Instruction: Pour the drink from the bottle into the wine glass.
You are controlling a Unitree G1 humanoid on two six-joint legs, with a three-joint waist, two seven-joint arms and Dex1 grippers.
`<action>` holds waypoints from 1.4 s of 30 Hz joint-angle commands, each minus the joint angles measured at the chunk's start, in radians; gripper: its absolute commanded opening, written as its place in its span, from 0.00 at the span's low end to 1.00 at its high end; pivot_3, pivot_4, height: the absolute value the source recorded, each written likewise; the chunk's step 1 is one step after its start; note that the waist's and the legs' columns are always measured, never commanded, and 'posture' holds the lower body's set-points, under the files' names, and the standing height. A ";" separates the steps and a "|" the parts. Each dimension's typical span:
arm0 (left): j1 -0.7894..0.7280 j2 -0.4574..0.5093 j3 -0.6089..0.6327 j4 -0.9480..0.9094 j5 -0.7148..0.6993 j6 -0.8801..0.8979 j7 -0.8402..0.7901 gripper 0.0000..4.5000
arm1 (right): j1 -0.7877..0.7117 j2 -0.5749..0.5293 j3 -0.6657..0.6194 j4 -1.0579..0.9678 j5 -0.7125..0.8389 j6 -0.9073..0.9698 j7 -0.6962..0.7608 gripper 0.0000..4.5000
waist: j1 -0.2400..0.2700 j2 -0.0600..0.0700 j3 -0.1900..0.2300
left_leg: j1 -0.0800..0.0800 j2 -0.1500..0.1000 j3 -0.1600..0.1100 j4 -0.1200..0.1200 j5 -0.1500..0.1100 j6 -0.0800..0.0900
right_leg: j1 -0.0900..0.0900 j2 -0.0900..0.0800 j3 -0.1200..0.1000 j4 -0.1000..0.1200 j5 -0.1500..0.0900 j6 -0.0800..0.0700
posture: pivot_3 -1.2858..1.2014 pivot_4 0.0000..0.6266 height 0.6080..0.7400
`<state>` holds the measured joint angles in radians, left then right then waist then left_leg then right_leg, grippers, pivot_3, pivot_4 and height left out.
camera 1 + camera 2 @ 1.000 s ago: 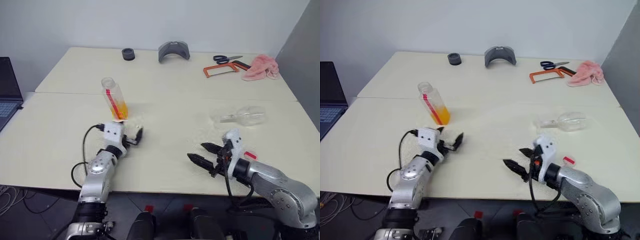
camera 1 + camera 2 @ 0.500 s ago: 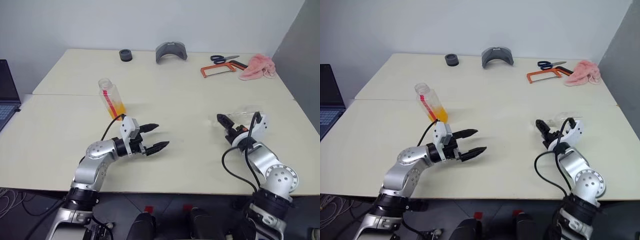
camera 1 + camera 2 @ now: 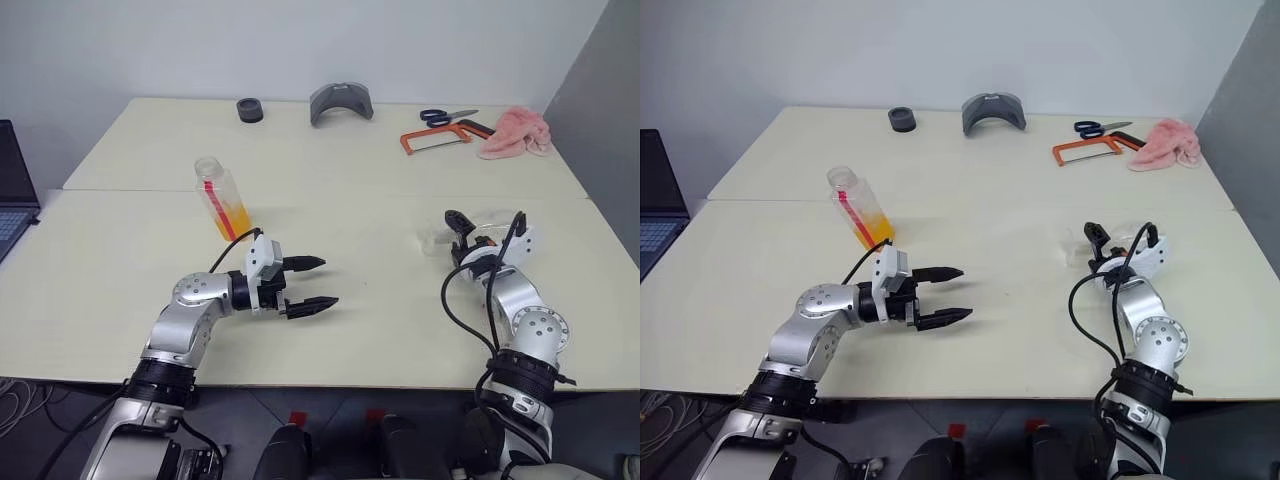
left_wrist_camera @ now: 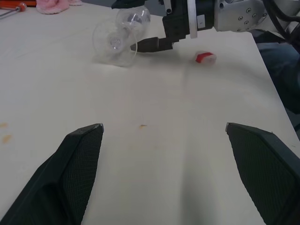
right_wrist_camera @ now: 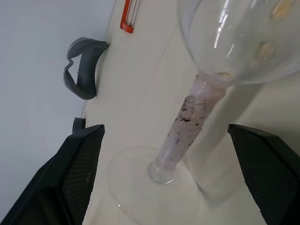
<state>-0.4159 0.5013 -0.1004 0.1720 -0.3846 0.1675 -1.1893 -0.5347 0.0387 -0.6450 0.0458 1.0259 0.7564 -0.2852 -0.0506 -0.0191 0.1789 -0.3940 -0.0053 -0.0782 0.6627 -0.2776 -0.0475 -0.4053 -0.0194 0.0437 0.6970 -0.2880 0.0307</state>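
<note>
The right gripper [image 5: 165,136], jaws spread, has reached forward and is straddling the stem of the toppled wine glass [image 5: 197,117], seemingly preparing to right it. The left gripper [image 3: 312,283], also wide apart and empty, is now pointing away from the bottle [image 3: 222,197].

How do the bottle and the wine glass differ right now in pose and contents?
The bottle stands upright on the table, while the wine glass lies on its side. The bottle holds orange drink in its lower part; the wine glass holds none. The right gripper sits at the wine glass; the bottle stands apart from the left gripper. Both are clear.
</note>
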 commanded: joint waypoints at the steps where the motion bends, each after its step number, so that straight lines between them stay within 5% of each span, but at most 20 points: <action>1: -0.019 -0.009 0.005 0.001 0.008 -0.027 -0.006 1.00 | -0.036 -0.003 0.009 0.020 0.020 -0.056 0.017 1.00 | -0.001 0.000 0.000 | 0.000 0.000 0.000 0.000 0.000 0.000 | 0.000 0.000 0.000 0.000 0.000 0.000 | 0.52 0.24 1.00; 4: -0.021 -0.016 0.004 0.008 0.015 -0.034 -0.008 1.00 | -0.050 0.003 0.014 0.070 0.015 -0.097 0.036 0.86 | -0.003 0.000 0.000 | 0.000 0.000 0.000 0.000 0.000 0.000 | 0.000 0.000 0.000 0.000 0.000 0.000 | 0.52 0.24 1.00; 15: -0.021 -0.031 0.010 0.012 0.027 -0.042 0.005 1.00 | -0.075 -0.009 0.044 0.086 0.058 -0.139 0.088 0.03 | -0.005 0.001 0.000 | 0.000 0.001 -0.001 0.000 0.000 0.000 | 0.000 0.000 0.000 0.000 0.000 0.000 | 0.52 0.24 1.00; 26: 0.006 -0.020 0.028 0.003 0.033 -0.031 0.043 1.00 | 0.139 -0.249 0.609 -0.032 -0.583 -0.403 0.434 0.03 | -0.007 0.002 0.001 | -0.001 -0.001 -0.001 0.000 0.000 0.000 | -0.001 0.000 0.000 -0.001 0.000 0.000 | 0.52 0.24 1.00; 42: 0.098 0.015 0.099 -0.057 0.022 -0.003 0.141 1.00 | 0.298 -0.286 0.770 -0.029 -0.880 -0.616 0.591 0.03 | -0.007 0.001 0.000 | 0.002 0.001 -0.003 0.000 0.000 0.000 | 0.001 0.000 0.000 -0.001 0.000 0.000 | 0.52 0.24 1.00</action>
<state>-0.3201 0.5081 -0.0295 0.1534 -0.3530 0.1678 -1.0636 -0.2412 -0.2499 0.0736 -0.0078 0.1749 0.1586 0.2699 -0.0577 -0.0182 0.1791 -0.3918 -0.0047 -0.0814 0.6622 -0.2775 -0.0475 -0.4045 -0.0193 0.0442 0.6960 -0.2882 0.0307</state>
